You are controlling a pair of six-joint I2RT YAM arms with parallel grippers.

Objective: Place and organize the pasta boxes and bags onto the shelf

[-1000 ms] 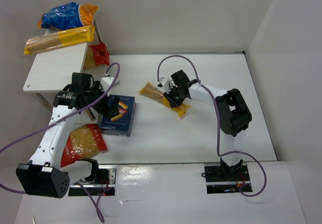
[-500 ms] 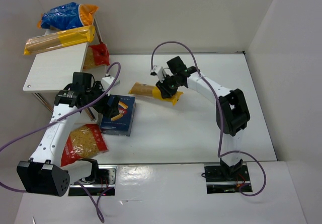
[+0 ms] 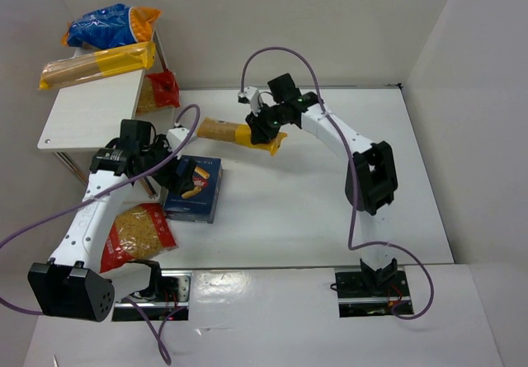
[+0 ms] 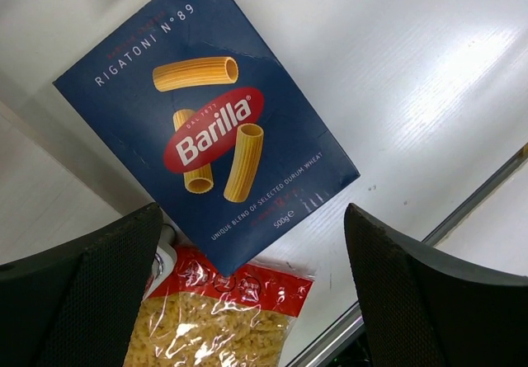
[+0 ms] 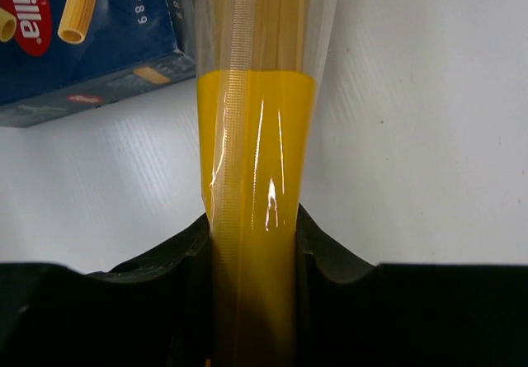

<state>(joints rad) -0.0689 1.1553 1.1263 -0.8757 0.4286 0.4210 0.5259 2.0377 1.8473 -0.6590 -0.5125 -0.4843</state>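
My right gripper [image 3: 261,128] is shut on a long yellow-and-clear spaghetti bag [image 3: 235,132] and holds it above the floor; its yellow end sits between the pads in the right wrist view [image 5: 252,218]. My left gripper [image 3: 169,171] is open above the dark blue pasta box [image 3: 195,189], which fills the left wrist view [image 4: 206,144]. A red-ended bag of short pasta [image 3: 136,235] lies by the box, also in the left wrist view [image 4: 219,326]. The shelf [image 3: 91,111] holds another spaghetti bag [image 3: 99,63] and a blue-orange bag [image 3: 111,25].
A second red-ended pasta bag [image 3: 158,91] lies under the shelf's right side. The floor's thin metal front edge [image 4: 487,194] crosses the right of the left wrist view. White walls enclose the floor on the left, back and right.
My right gripper has lifted the spaghetti bag and carried it left and back toward the shelf. The left arm has barely moved.
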